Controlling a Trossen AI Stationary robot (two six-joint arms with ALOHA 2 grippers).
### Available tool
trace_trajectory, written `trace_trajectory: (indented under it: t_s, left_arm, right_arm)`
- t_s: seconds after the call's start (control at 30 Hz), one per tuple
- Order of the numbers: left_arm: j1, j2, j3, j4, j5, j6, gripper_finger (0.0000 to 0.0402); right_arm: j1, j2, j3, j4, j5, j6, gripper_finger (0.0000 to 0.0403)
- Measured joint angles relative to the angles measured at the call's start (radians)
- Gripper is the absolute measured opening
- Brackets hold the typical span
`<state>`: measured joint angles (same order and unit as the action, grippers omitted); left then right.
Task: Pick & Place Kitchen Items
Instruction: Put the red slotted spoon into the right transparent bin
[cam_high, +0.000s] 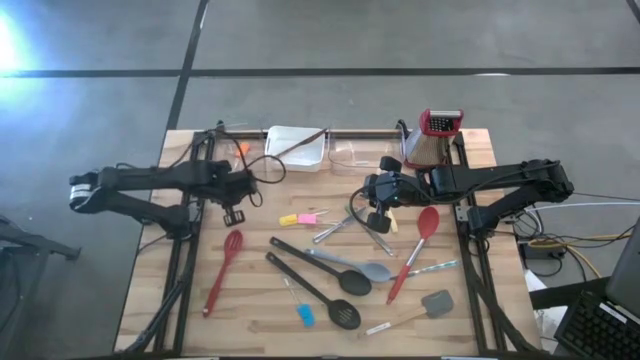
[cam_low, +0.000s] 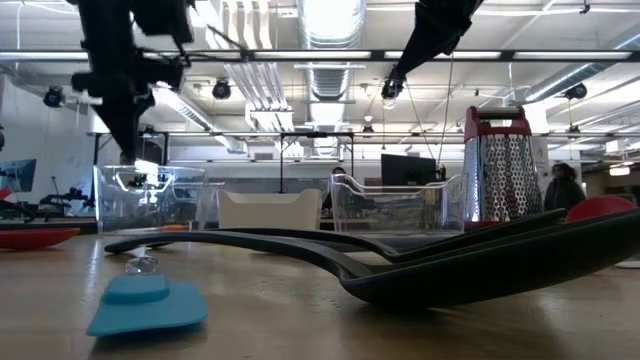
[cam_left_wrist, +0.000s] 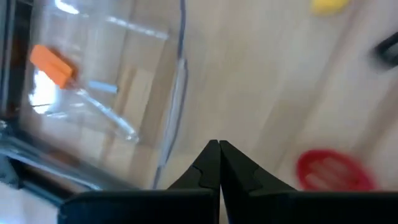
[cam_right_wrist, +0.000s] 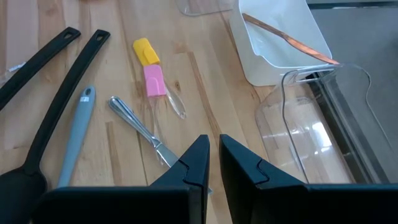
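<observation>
Kitchen items lie loose on the wooden table: a red slotted spatula (cam_high: 222, 270) (cam_left_wrist: 333, 171), two black spoons (cam_high: 312, 278), a grey spoon (cam_high: 352, 266), a red spoon (cam_high: 415, 250), a grey spatula (cam_high: 437, 302), a blue piece (cam_high: 305, 315) (cam_low: 150, 305), yellow (cam_right_wrist: 144, 51) and pink (cam_right_wrist: 154, 81) pieces, and a thin metal utensil (cam_right_wrist: 137, 127). An orange piece (cam_left_wrist: 51, 65) lies in a clear bin. My left gripper (cam_high: 234, 214) (cam_left_wrist: 219, 144) hangs shut above the table beside that bin, holding nothing. My right gripper (cam_high: 378, 218) (cam_right_wrist: 213, 142) hovers over the metal utensil, all but shut, with nothing between its fingers.
At the far edge stand the clear bin (cam_high: 245, 155), a white tray (cam_high: 295, 145) (cam_right_wrist: 280, 43) with a thin stick in it, a second clear bin (cam_high: 360, 155) (cam_right_wrist: 311, 137) and a red-topped box grater (cam_high: 438, 135) (cam_low: 505, 165). Bare wood shows at the table's near left.
</observation>
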<state>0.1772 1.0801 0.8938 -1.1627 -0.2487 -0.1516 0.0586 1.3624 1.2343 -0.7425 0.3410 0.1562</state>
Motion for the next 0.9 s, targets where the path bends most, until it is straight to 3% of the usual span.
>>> trace_trajectory:
  t_s: [0.2, 0.63, 0.77, 0.9]
  left_arm:
    - [-0.125, -0.059, 0.038, -0.002, 0.103, -0.226, 0.0001]
    - [-0.622, -0.041, 0.036, -0.012, 0.05, -0.904, 0.0002]
    - [-0.705, -0.037, 0.036, -0.016, 0.076, -1.041, 0.0011]
    - [-0.756, -0.037, 0.034, -0.016, 0.074, -1.098, 0.0046]
  right_arm:
    - [0.0, 0.0, 0.0, 0.0, 0.0, 0.0, 0.0034]
    - [0.0, 0.0, 0.0, 0.0, 0.0, 0.0, 0.0034]
    - [0.0, 0.0, 0.0, 0.0, 0.0, 0.0, 0.0034]
    - [0.0, 0.0, 0.0, 0.0, 0.0, 0.0, 0.0034]
